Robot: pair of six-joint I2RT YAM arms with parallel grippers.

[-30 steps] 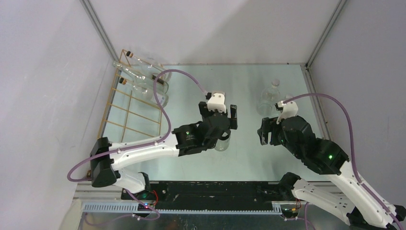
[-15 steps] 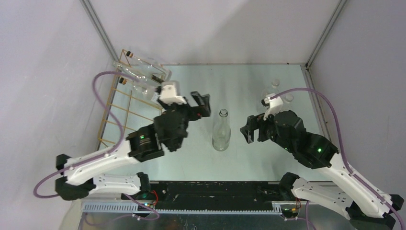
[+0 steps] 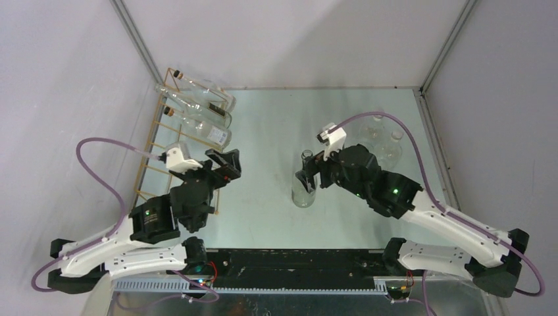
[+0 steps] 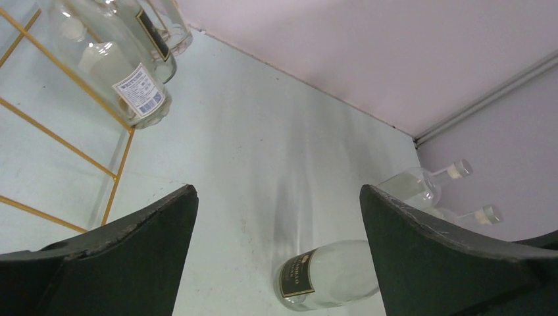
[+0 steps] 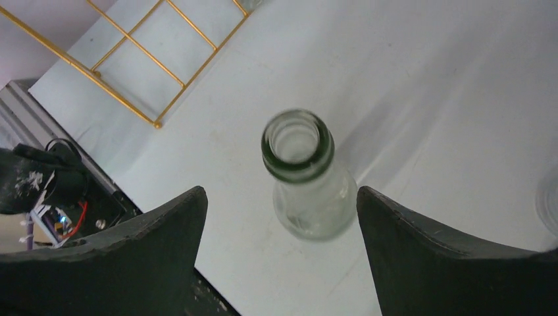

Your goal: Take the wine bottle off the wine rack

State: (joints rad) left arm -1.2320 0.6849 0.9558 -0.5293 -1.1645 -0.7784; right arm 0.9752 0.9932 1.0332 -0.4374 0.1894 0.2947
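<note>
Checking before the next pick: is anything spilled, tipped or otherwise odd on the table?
Nothing is spilled or tipped. The one oddity: the centre bottle stands upright with an open mouth, no stopper, unlike the corked bottles on the wine rack.

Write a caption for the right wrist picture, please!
The open right gripper frames an upright clear glass bottle on the pale table, with the thin gold wire rack nearby.

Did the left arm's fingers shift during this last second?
Yes. The left fingers swung left, away from the standing bottle mid-table, and now hover open by the rack.
</note>
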